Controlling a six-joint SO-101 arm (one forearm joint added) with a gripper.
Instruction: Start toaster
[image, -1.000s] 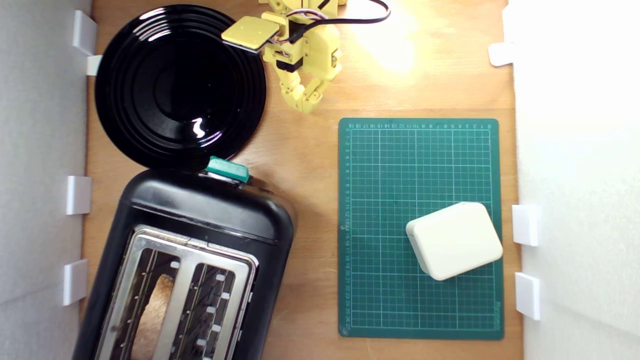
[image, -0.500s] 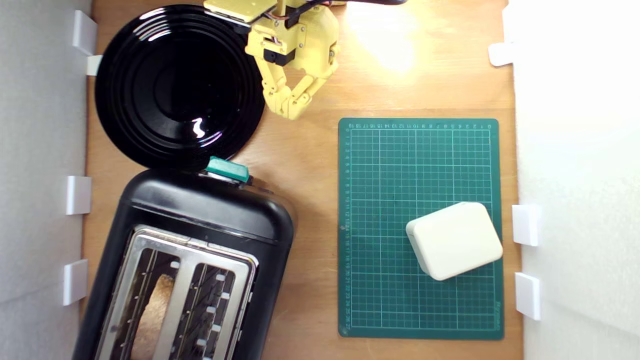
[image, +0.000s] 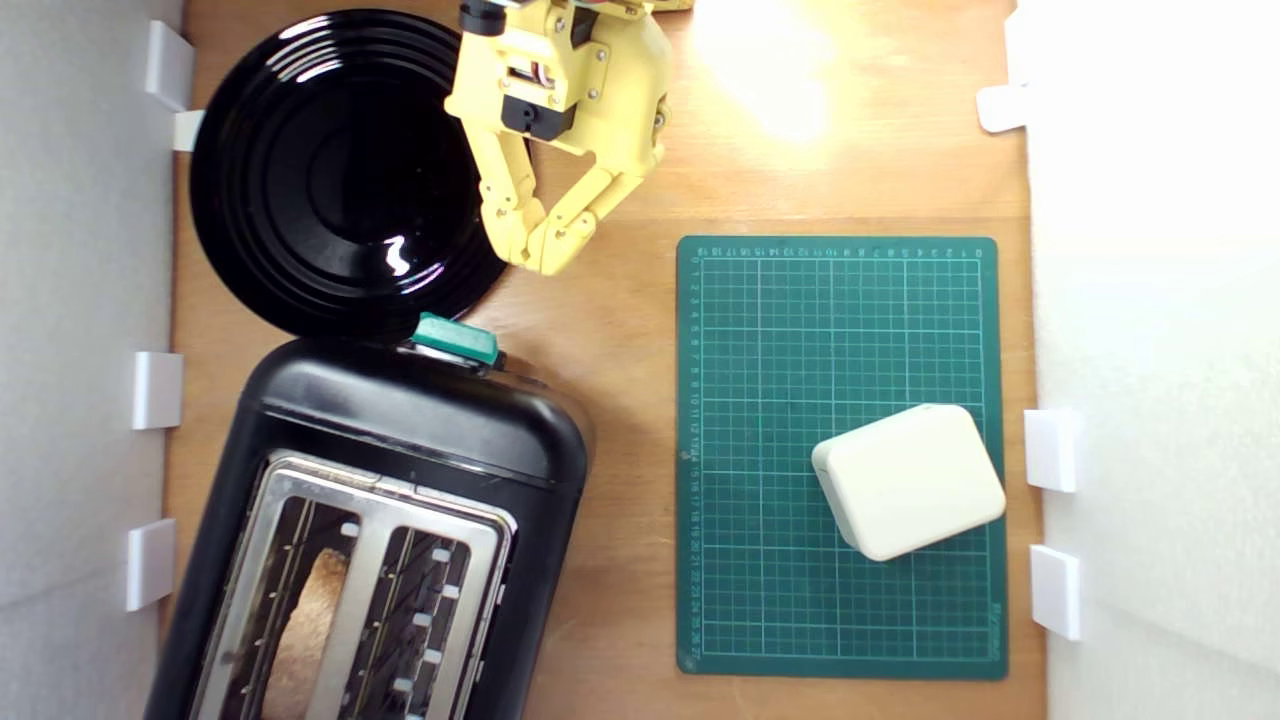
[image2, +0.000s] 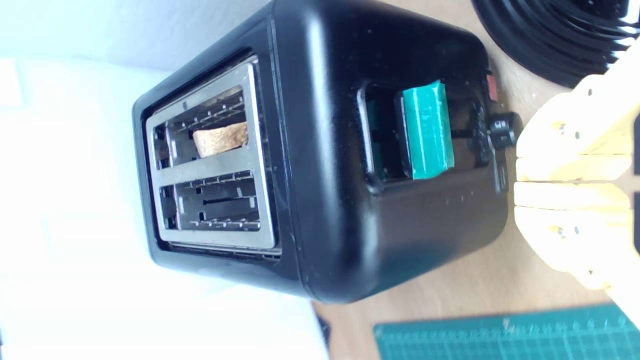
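The toaster (image: 380, 520) is loaded with bread; its lever (image: 456, 338) is not yet pressed. The clenched, empty gripper (image: 535, 250) is seen at its 1 o'clock, apart.

Glossy black two-slot toaster (image: 400, 480), upright, teal lever (image: 456, 338) raised, toast in one slot.

We see a glossy black toaster (image: 400, 440) with a silver metal top and a teal-green lever (image: 456, 338). A golden-brown slice of toast (image: 305, 630) sits in one slot. The plate (image: 350, 170) is shiny black with ring-shaped ridges. The gripper (image: 535, 250) is pale yellow. The cutting mat (image: 760, 350) is dark green with a fine light grid, the box (image: 908, 480) on it cream-white, the table (image: 620, 330) light brown wood.
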